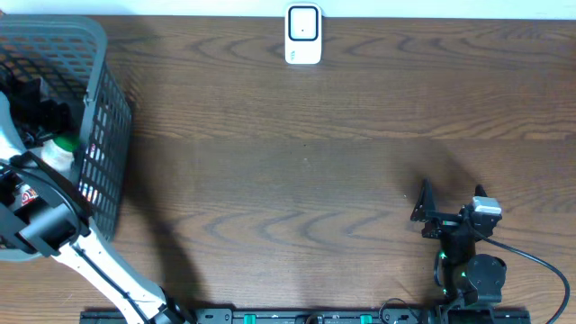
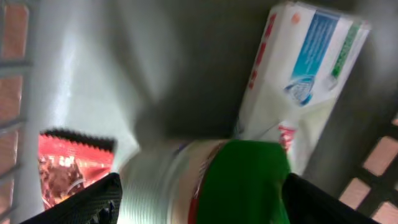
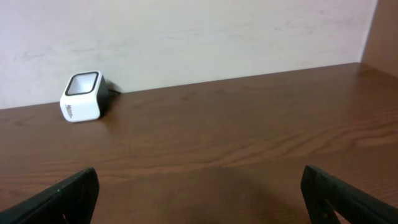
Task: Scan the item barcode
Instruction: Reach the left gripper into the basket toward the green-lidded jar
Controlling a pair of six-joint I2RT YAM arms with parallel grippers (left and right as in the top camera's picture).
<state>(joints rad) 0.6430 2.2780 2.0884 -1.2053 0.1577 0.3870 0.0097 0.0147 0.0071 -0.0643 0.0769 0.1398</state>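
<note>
Item: bottle (image 2: 155, 186), white ribbed body with a green cap (image 2: 249, 180); lies on its side on the floor of the grey basket (image 1: 106, 108) at the table's left end. Blurred in the left wrist view.
Neighbours: toothpaste box (image 2: 298, 81) just behind the cap end; red wrapper (image 2: 68, 168) just beside the body end.
Left gripper (image 2: 202, 185): down inside the basket, jaws wide, one finger on each side of the bottle, which fills the gap. Whether the pads touch or grip it: cannot tell, the edges are too soft.
Right gripper (image 3: 199, 177): jaws spread to the full with nothing between them, raised over bare table (image 1: 297, 180), well apart from the basket.
Scanner (image 1: 303, 34): small white unit standing at the far edge, centre.
Barcode: not seen in any view, so its side is unknown.
Handling (judged): rigid plastic, probably light. Round, so it may roll or twist in the pads. The ribs should give some bite.
Hold point (judged): across the ribbed body near mid-length, not on the cap, leaving the label uncovered.
Risk (judged): dragging the wrapper or box up with it, or snagging the basket wall on the lift.
</note>
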